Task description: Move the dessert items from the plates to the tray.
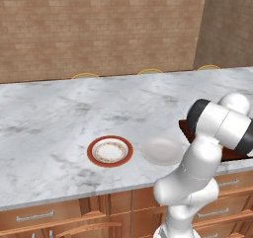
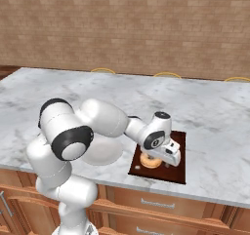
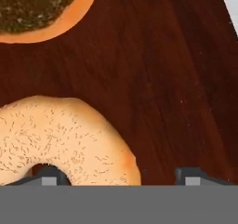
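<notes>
End effector (image 3: 118, 175): fingers spread wide, gripping nothing.
Tan donut (image 3: 60, 137): flat on tray (image 3: 162, 79), straddled by one fingertip (image 3: 49, 175) at its hole.

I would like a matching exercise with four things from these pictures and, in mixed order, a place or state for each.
Things:
1. red-rimmed plate
2. pale plate
3. tan donut
4. chocolate donut

Places or states:
A. on the tray, right at the finger tips
B. bare, next to the tray
C. on the tray, beyond the other donut in the hand view
D. bare, farthest from the tray

Pairs: 1-D, 2-B, 3-A, 4-C
</notes>
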Available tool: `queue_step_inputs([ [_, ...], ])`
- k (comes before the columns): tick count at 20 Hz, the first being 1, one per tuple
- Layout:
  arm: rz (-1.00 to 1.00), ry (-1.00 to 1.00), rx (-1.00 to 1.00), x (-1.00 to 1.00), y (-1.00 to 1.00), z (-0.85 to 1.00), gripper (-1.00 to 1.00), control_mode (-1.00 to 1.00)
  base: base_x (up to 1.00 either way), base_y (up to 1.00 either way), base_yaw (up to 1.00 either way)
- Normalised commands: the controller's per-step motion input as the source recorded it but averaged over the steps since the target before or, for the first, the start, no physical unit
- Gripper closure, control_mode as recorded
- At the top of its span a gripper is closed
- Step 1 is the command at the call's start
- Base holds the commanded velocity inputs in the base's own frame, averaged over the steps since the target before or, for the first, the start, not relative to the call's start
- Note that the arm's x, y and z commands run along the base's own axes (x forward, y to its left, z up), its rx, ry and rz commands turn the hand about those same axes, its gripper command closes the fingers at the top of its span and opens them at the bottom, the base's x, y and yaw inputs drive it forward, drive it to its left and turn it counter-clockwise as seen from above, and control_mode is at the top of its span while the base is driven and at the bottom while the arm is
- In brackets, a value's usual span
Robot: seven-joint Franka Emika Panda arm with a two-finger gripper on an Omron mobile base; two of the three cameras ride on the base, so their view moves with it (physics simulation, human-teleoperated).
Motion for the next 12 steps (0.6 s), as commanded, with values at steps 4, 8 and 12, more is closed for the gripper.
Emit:
queue_step_inputs([
  [4,0.00,0.00,0.00,-0.04,0.03,0.57,-1.00,-1.00,0.00,0.00,0.00],
  [8,0.00,0.00,-0.02,-0.28,0.00,0.76,-1.00,-1.00,0.00,0.00,0.00],
  [12,-0.05,0.00,-0.07,-0.53,0.34,0.76,-1.00,-1.00,0.00,0.00,0.00],
])
